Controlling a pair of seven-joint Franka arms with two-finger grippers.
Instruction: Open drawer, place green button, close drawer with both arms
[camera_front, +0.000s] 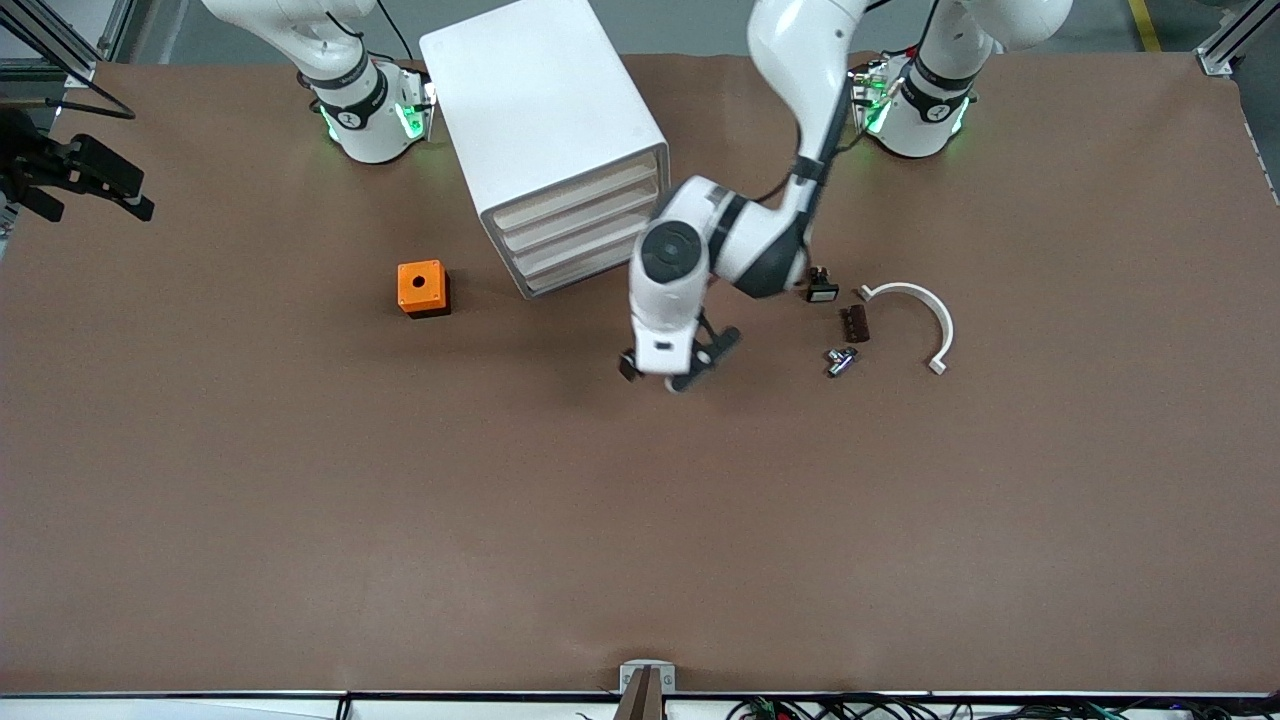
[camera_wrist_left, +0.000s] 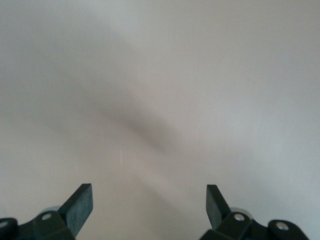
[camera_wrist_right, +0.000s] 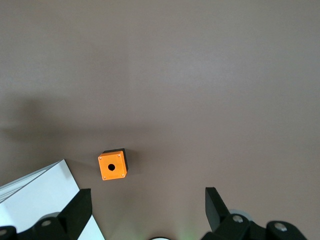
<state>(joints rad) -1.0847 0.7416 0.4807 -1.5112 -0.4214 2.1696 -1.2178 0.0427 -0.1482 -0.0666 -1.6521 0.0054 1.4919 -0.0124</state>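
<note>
White four-drawer cabinet (camera_front: 545, 130): on the brown worktop (camera_front: 300, 500), all drawers pushed in; lowest drawer (camera_front: 580, 268) faces the front camera.
Green-capped button: not discernible.
Left gripper (camera_front: 680, 368): low over bare worktop in front of the cabinet, fingers spread, nothing held.
Right gripper (camera_wrist_right: 145, 212): waiting high at its end, fingers apart, empty.
Orange cube (camera_front: 422, 288): beside the cabinet.
White curved bracket (camera_front: 925, 310): toward the left arm's end.
</note>
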